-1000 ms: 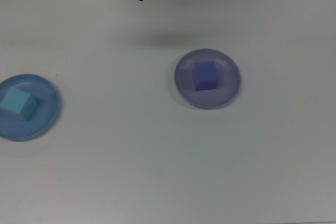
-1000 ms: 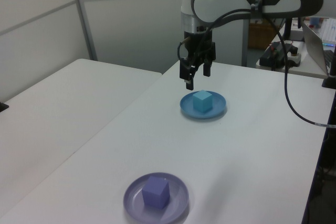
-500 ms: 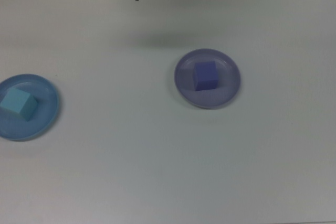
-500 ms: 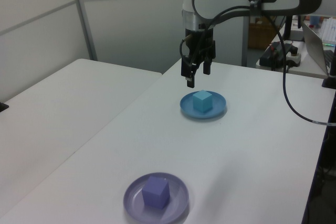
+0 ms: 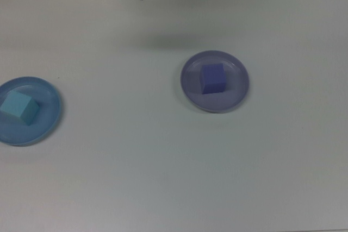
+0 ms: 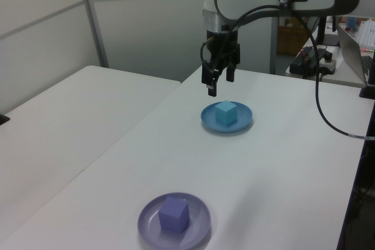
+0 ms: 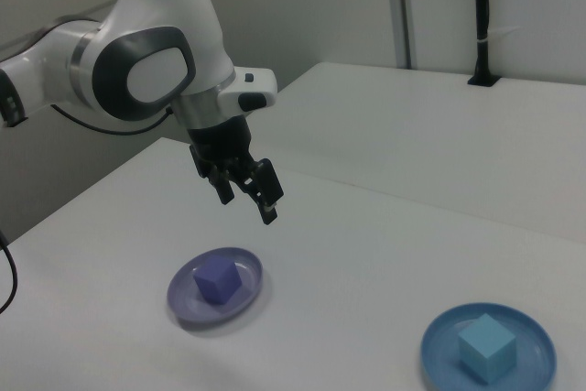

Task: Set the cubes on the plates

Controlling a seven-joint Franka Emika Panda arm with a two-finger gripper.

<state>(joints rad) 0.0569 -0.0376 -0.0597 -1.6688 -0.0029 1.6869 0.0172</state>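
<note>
Cubes (image 5: pixel 212 78) plated, below open jaws.

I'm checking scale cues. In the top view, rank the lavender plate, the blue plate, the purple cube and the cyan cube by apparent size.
1. Lavender plate and blue plate: look alike, though the blue one is cut off by the top view's left edge.
2. Cyan cube: looks slightly larger.
3. Purple cube: nearly the same, so unsure.

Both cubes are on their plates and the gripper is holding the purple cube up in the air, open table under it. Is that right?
Not quite. The gripper is empty, its fingers open above the table. The right view shows the purple cube resting on the lavender plate, and the cyan cube on the blue plate. The rest stands.
</note>
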